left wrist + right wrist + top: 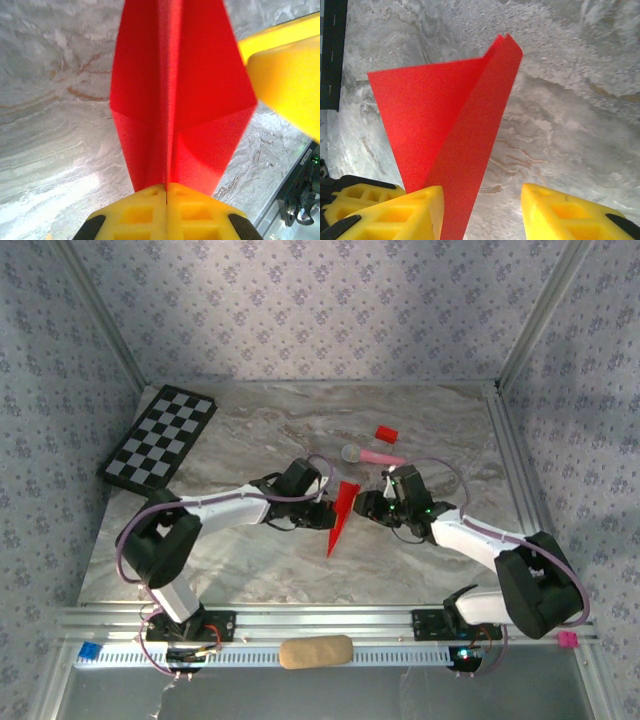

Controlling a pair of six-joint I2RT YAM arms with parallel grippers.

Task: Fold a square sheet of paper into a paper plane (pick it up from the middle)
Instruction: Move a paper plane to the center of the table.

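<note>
Red paper plane (338, 520) pinched over the table (250, 570), tip toward the near edge.
Its long axis ran near-to-far; the left gripper (166, 192) had fingers pressed together on its crease, the right gripper (482, 200) had fingers spread just beside it. Beyond lay a pink stick (378, 455) and small red block (386, 433).

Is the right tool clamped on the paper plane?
No: in the right wrist view the right tool stands open, bare table showing between its fingers, with the paper plane beside one finger only.
</note>
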